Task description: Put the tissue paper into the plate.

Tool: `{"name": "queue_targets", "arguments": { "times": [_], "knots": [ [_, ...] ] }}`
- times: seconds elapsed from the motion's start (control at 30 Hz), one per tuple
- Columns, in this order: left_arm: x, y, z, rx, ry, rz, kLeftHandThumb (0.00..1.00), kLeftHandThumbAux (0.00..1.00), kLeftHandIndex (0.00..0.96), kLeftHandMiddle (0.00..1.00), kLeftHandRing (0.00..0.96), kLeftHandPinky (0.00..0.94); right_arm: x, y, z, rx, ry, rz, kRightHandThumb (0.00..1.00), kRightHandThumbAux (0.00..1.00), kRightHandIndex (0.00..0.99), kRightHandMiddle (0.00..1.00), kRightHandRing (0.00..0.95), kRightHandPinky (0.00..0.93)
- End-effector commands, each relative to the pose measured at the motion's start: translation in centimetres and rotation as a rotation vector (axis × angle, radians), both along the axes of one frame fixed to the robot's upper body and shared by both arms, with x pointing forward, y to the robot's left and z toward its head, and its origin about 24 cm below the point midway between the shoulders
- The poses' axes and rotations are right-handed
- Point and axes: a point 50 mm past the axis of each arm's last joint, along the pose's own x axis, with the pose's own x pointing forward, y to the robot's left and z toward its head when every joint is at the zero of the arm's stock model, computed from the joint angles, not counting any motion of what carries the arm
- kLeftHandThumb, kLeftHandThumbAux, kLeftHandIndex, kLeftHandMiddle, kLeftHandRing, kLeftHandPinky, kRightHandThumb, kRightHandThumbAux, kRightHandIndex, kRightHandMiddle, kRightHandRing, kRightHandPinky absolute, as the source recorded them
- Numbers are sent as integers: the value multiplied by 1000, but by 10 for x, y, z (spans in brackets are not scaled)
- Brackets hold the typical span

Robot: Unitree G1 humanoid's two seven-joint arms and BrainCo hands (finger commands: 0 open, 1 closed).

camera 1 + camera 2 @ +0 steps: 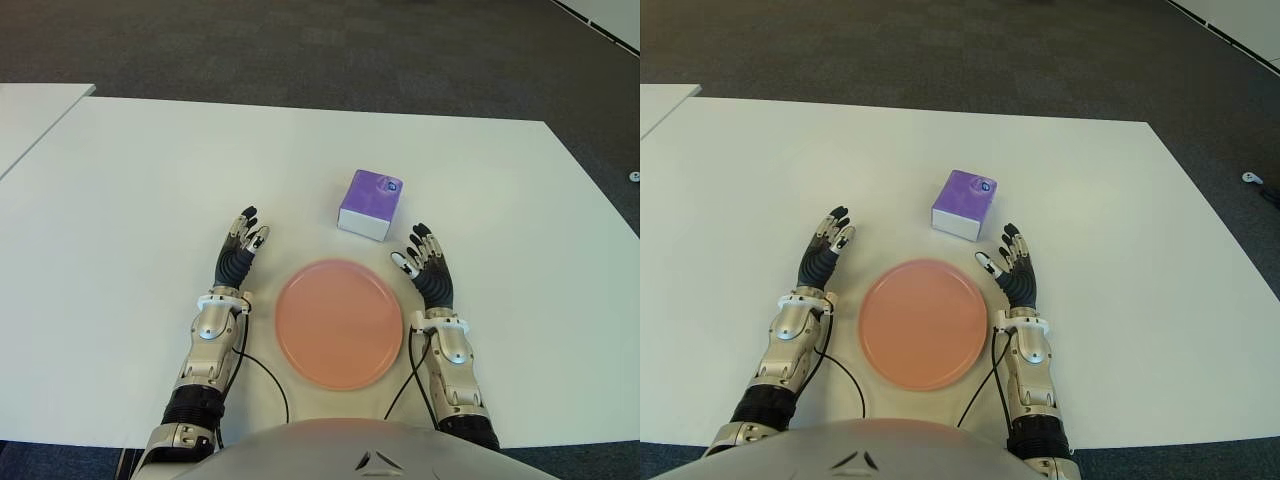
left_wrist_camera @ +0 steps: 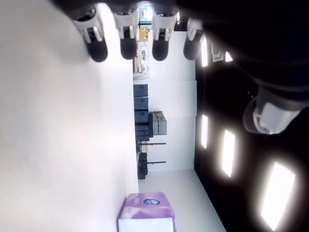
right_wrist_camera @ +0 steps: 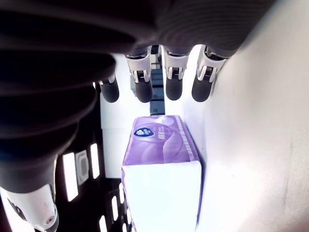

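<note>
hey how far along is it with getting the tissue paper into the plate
Nothing is done yet. The tissue paper sits on the table, beyond the empty plate. The right hand is open just short of the pack; the left hand is open beside the plate's left. Grasping, lifting and placing remain.

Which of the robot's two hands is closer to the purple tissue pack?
The right hand: its fingers reach just short of the purple tissue pack, while the left hand shows across the round pink plate.
</note>
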Motion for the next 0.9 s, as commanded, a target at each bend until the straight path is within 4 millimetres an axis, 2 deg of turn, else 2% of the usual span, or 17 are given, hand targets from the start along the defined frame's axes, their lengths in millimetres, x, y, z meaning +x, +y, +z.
{"name": "queue_targets", "arguments": {
  "times": [0.03, 0.53, 0.8, 0.9],
  "knots": [
    [-11, 1, -18, -5, 100, 18, 0, 425, 0, 0, 0, 0, -29, 1, -45, 25, 298, -9, 74, 683, 0, 0, 0, 0],
    [-10, -1, -17, -15, 102, 11, 0, 427, 0, 0, 0, 0, -29, 0, -48, 2, 325, -29, 99, 691, 0, 0, 0, 0],
    [-9, 0, -19, -9, 111, 12, 0, 427, 0, 0, 0, 0, -27, 2, -68, -73, 386, -50, 138, 658, 0, 0, 0, 0],
    [-8, 0, -21, -6, 119, 13, 0, 429, 0, 0, 0, 0, -20, -10, -76, -125, 417, -65, 141, 634, 0, 0, 0, 0]
  ]
}}
